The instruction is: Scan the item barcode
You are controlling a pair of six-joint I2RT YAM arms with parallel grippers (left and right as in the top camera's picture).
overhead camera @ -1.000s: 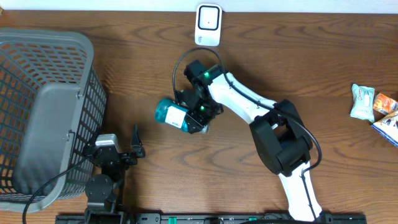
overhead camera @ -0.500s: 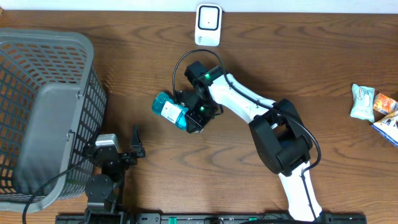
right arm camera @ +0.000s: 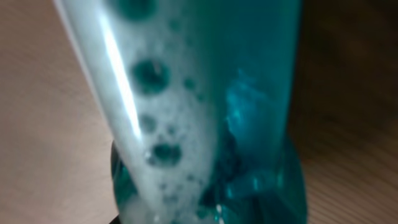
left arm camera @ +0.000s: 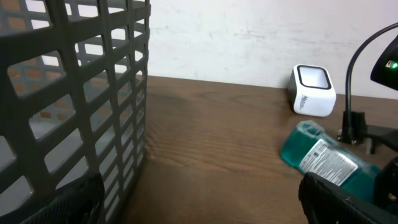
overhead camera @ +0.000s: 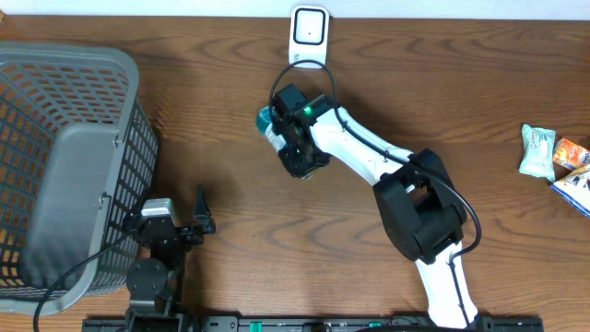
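One arm (overhead camera: pixel 369 152) outstretched — right tool (overhead camera: pixel 279 129) round teal bottle (left arm camera: pixel 318 154)

Grey mesh basket (overhead camera: pixel 129 157) sits on the worktop (overhead camera: pixel 277 258). Snack packets (overhead camera: pixel 553 159) lie well apart from the basket, at the opposite edge.

Teal bottle (left arm camera: pixel 323 158), white printed label, foamy liquid inside; tilted, near white scanner (overhead camera: pixel 309 37).

right pincer (overhead camera: pixel 280 131) clamps the bottle (overhead camera: pixel 267 120), reaching forward; left pincer (overhead camera: pixel 204 214) gapes wide.
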